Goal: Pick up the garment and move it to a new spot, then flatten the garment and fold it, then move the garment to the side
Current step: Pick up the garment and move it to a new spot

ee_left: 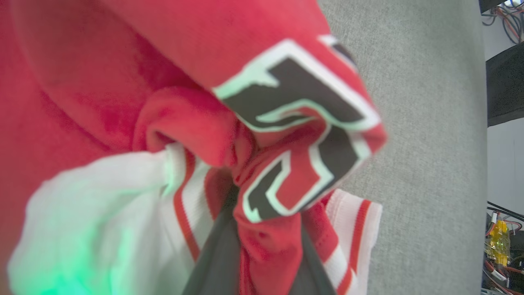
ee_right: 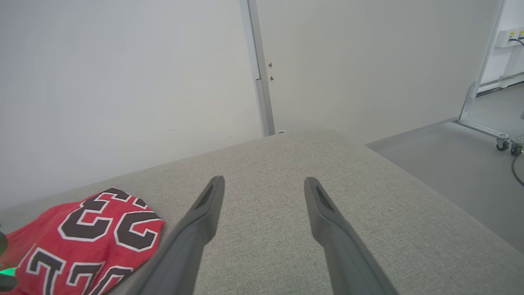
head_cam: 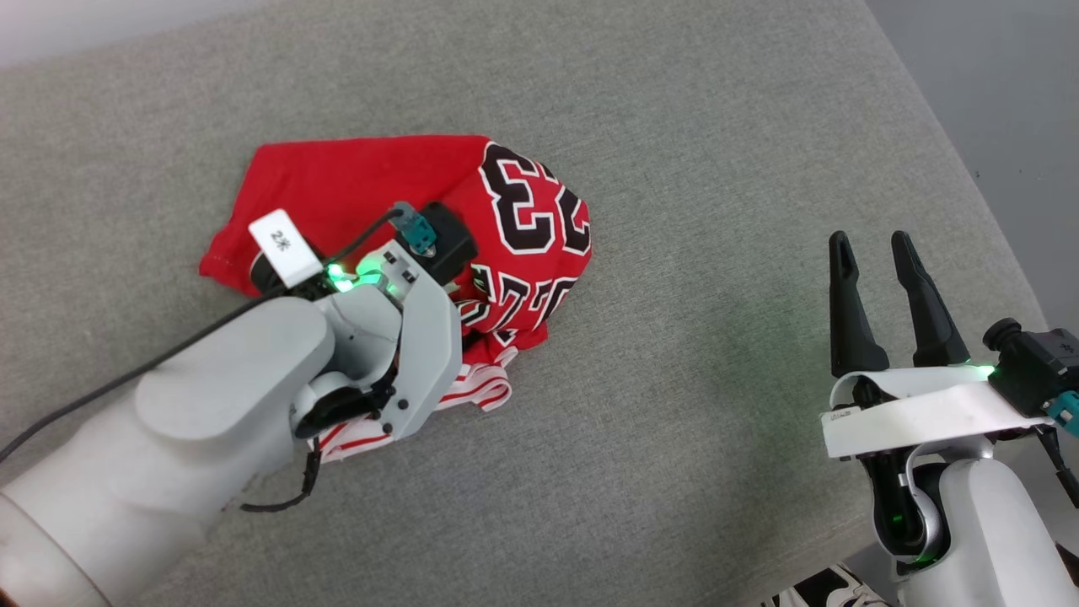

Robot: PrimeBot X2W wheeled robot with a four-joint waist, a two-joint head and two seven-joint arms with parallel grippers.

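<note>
Left forearm (head_cam: 228,379): rounded pale grey shell, ending in an angular white wrist bracket (head_cam: 426,337) dotted with small dark screws. On its far side I carry a white tag (head_cam: 281,244) with black marking, a green lamp (head_cam: 354,274), a black camera block (head_cam: 447,240) with a teal plug (head_cam: 416,236), and a thin black cable (head_cam: 101,392) trailing left. Right gripper (head_cam: 871,244): two long, dark, tapering fingers (head_cam: 847,320) on a curved white plate (head_cam: 919,413), a second black camera (head_cam: 1033,354) just to its right, and a green-lit black joint (head_cam: 906,518) set in my pale right forearm (head_cam: 986,523).
</note>
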